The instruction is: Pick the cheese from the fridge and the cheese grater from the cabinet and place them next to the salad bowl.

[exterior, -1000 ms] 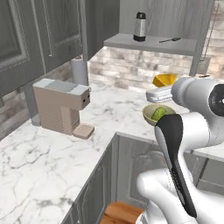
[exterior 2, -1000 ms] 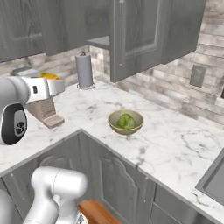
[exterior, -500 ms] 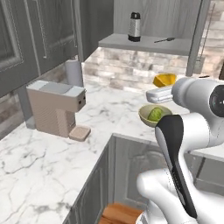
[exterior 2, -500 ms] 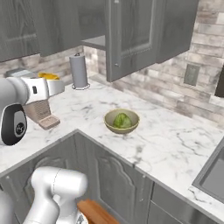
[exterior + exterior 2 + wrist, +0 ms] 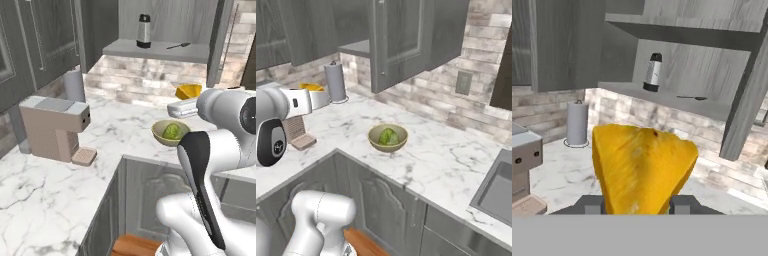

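The hand (image 5: pixel 637 205), apparently closed on the small yellow-orange cheese wedge (image 5: pixel 641 167), carries it above the table, well away from the round tan salad bowl (image 5: pixel 171 133) awaiting it.

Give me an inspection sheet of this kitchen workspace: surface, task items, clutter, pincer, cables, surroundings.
Surface: white marble counter, L-shaped, wrapping a corner.
Job's things: cheese held in the pincer, above the counter; salad bowl with lettuce on the counter; cheese grater upright on the open cabinet shelf.
Clutter: small black spoon on the same shelf; beige coffee machine and paper towel roll on the counter.
Pincer: shut on the cheese.
Cables: nothing seen.
Surroundings: brick backsplash, wall outlet, sink at right, grey arched base cabinets.
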{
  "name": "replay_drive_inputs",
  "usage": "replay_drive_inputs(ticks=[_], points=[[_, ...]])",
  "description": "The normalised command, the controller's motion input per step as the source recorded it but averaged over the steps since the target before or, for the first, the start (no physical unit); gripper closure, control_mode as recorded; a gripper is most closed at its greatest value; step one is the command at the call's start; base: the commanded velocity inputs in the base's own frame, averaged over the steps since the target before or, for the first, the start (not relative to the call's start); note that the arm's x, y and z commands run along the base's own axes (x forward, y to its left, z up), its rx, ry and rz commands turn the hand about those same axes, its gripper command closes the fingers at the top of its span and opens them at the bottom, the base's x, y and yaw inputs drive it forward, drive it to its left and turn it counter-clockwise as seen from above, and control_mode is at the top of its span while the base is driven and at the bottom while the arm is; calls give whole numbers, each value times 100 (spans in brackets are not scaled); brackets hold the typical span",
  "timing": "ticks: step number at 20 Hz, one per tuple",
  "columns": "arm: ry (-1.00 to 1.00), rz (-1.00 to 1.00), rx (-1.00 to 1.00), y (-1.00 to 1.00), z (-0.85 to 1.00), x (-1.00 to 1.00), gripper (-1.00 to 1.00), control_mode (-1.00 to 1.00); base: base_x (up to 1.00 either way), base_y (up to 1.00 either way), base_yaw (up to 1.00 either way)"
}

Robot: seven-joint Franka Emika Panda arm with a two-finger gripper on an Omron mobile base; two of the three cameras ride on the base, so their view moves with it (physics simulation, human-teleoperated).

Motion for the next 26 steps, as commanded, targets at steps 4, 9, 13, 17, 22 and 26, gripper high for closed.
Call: replay_drive_inputs(ticks=[4, 9, 13, 17, 22, 26], points=[[0, 0, 0, 0, 0, 0, 100, 100, 94, 8, -1], [0, 0, 0, 0, 0, 0, 100, 100, 100, 29, -1], [0, 0, 0, 0, 0, 0, 100, 100, 100, 7, -7], [0, 0, 0, 0, 0, 0, 100, 100, 100, 18, -14], [0, 0, 0, 0, 0, 0, 100, 100, 99, 50, -26], [0, 0, 0, 0, 0, 0, 100, 100, 92, 74, -46]])
